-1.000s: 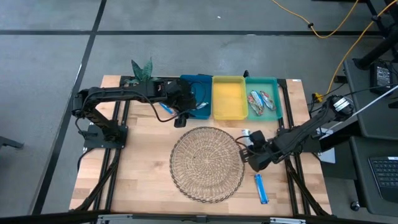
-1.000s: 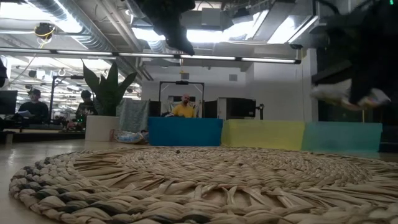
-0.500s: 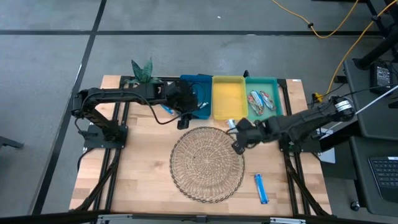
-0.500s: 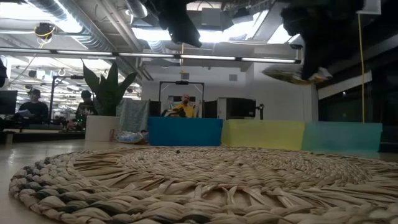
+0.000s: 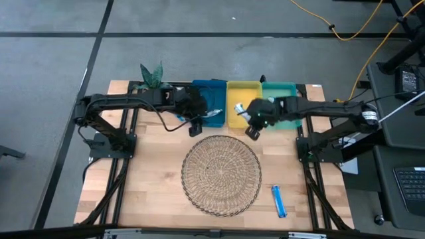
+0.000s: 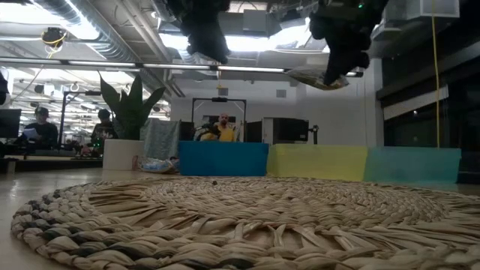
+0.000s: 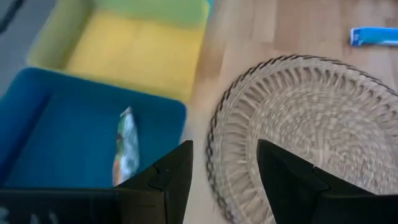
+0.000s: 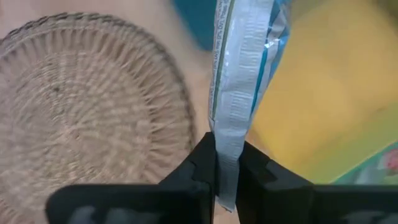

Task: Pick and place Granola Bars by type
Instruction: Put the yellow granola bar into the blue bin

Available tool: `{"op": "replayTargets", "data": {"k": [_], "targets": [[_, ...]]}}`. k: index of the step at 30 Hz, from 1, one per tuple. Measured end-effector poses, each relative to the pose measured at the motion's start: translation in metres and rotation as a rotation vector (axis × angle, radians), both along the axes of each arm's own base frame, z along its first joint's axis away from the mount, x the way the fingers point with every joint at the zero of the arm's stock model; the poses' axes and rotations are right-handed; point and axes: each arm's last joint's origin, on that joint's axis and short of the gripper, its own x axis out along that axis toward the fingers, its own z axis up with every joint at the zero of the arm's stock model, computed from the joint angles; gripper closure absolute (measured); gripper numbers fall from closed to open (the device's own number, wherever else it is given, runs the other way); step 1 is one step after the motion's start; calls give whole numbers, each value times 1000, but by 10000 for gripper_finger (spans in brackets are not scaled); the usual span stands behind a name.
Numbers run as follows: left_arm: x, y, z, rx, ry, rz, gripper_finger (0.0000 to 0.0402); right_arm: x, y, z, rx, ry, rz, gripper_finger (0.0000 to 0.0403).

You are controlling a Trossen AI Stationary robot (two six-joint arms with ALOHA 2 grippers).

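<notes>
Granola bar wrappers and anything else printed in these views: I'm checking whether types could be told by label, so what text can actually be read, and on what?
No text can be read in any view.
Silver-white bar pinched in the right tool: print too blurred to read.
Bar in the blue tray: too blurred.
Blue bar on the table: too small.
Bars in the teal tray: too small.
</notes>
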Motion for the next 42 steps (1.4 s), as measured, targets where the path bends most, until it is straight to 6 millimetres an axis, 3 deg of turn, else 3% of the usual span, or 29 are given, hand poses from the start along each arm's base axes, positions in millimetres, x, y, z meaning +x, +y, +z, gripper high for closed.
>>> {"op": "replayTargets", "data": {"k": [6,20,26,33,42], "targets": [[-22,-3,27,57,-88,38,231,-6,-34,3,-15,2,-6,366],[-81,-13,80,129,-296,82,231,-19,-87,8,-60,-84,3,370],[-120,-15,83,165,-381,161,231,-19,-98,12,-99,-152,56,367],[-155,-20,73,148,-537,187,231,3,-112,4,-51,-248,150,375],[-164,-24,64,130,-601,144,231,57,-142,4,-81,-227,254,373]]}}
